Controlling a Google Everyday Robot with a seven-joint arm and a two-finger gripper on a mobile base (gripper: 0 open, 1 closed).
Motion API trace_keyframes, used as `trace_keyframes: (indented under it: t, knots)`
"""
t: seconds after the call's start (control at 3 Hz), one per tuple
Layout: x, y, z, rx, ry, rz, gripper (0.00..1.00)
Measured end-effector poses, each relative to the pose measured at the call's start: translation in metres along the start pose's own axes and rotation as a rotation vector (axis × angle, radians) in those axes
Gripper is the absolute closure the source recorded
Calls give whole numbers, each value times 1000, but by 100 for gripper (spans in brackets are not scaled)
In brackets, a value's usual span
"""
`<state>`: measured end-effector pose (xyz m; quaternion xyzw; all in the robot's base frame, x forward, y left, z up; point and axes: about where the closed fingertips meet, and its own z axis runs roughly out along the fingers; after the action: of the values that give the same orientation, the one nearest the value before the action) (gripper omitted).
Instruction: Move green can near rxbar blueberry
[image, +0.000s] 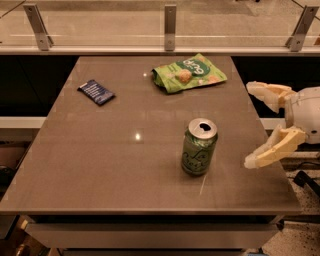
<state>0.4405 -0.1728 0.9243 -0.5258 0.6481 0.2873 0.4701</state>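
Grey-brown table (100, 165), glass railing (170, 30) behind. Green can (199, 148) stands upright right of centre, toward the front. Blue bar wrapper (96, 92) lies flat far left, well apart from the can. Green snack bag (189, 73) near far edge. Pincer (248, 125) hovers at right edge near the can, fingers spread wide, holding nothing.

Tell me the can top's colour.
Silver top, camera view; open gripper is right of the can.

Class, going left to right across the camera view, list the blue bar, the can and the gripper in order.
rxbar blueberry → green can → gripper, fingers open, beside the table's right edge.
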Motion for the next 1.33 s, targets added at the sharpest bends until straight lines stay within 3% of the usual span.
trace_keyframes:
  t: [1.33]
  knots:
    - [-2,30,52,-140,-97,2,0]
